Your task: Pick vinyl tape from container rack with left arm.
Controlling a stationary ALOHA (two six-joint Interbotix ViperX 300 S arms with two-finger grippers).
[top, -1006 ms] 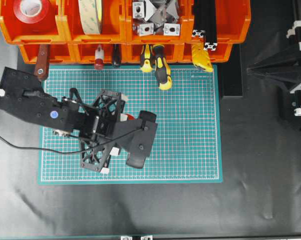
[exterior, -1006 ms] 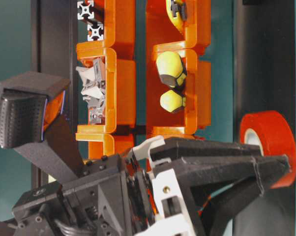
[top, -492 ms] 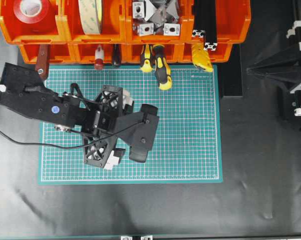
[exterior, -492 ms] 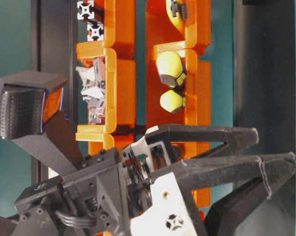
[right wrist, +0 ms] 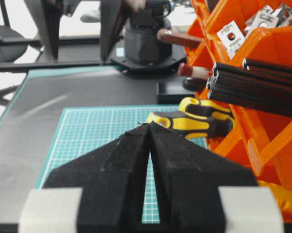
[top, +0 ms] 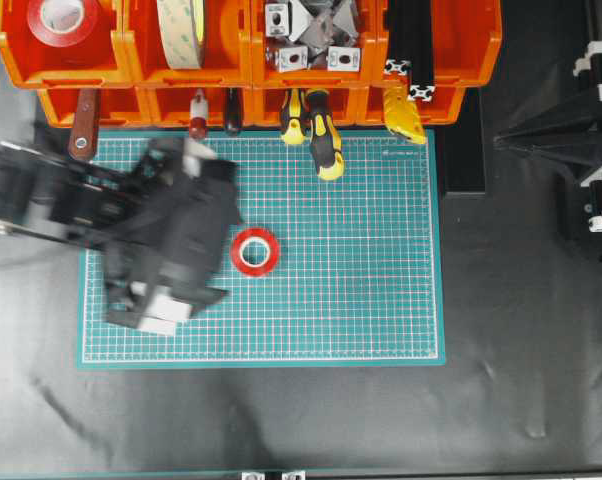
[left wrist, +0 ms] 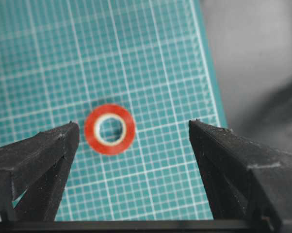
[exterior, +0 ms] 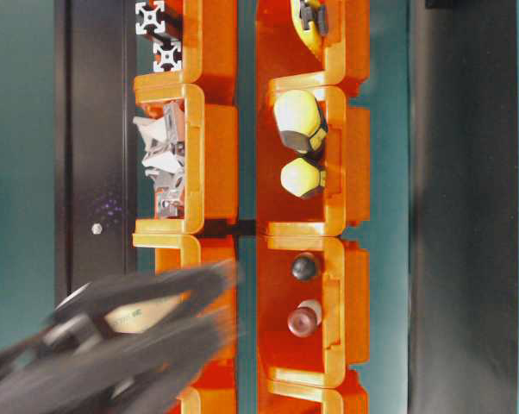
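Red tape roll [left wrist: 109,129] lies flat on green mat [top: 361,300], free, ahead of left hand [left wrist: 131,145] between its wide-spread fingers [left wrist: 39,155], touching neither. Right hand [right wrist: 149,145] pressed together, well apart.

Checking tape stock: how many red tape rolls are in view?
2. One red tape roll lies flat on the green cutting mat; another sits in the container rack's top-left bin. More may be hidden inside bins.
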